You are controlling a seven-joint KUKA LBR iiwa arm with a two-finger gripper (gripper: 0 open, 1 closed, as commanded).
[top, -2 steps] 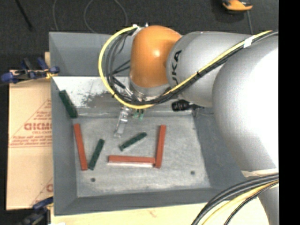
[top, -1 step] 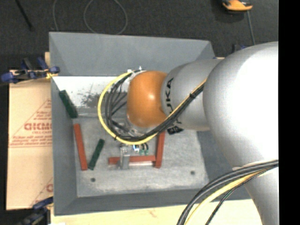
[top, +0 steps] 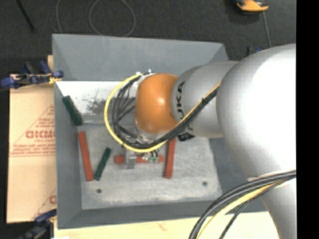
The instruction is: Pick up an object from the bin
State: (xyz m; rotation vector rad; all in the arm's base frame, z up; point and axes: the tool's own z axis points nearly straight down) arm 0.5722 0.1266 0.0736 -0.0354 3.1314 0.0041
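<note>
The claw (top: 131, 161), released or clenched I cannot tell, sits low in the grey metal bin (top: 149, 185) with a long red stick passing under it, long axis across the view, and 1 long red stick (top: 169, 159) near it on the view's right.

Arm (top: 249, 108) reaches in from the right, tool (top: 132, 159) pointing down beneath orange wrist cover (top: 154, 106)

Overhead light falls evenly into the grey metal bin (top: 149, 188), laying soft highlights on the silver arm (top: 254, 108) and its orange cover (top: 154, 103); shadow pools beneath it, and the surrounding floor (top: 149, 9) lies dark.
</note>
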